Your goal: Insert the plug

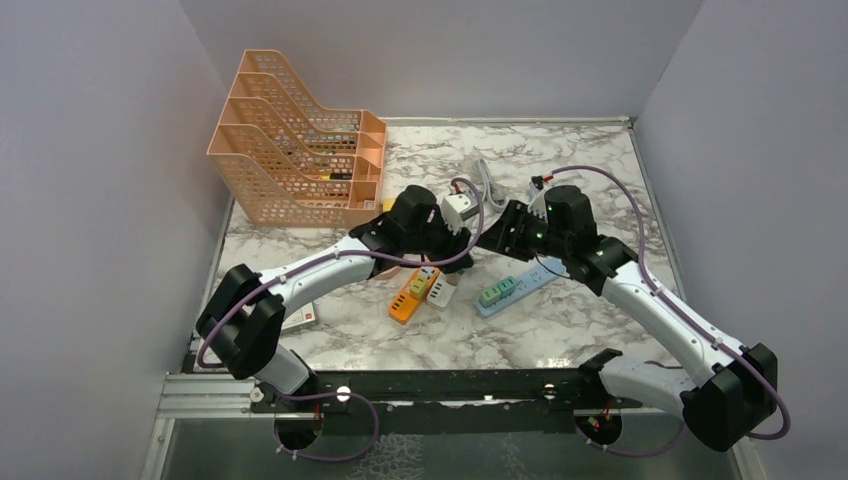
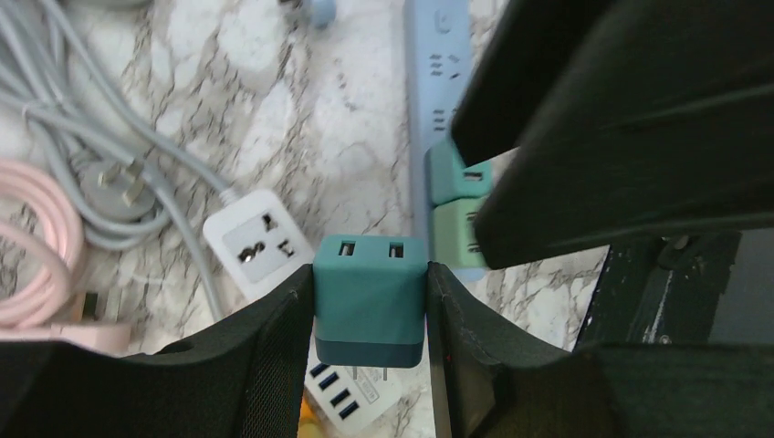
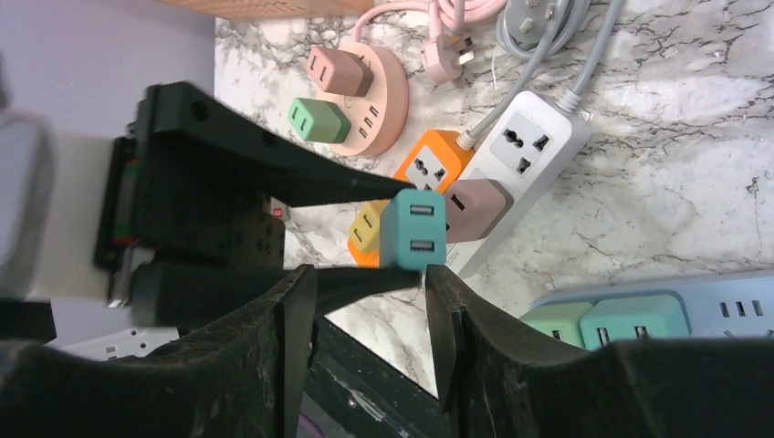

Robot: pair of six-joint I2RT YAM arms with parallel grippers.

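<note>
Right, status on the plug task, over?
Left gripper shut on teal USB charger. Right gripper open, alongside. Charger held up, not inserted. Two green chargers already on blue power strip.

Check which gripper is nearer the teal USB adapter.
Left. The left gripper is clamped on the teal USB adapter; the right gripper hangs open just short of it.

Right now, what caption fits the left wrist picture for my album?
Left pincer holds a teal USB charger; blue power strip lies beyond.
</note>
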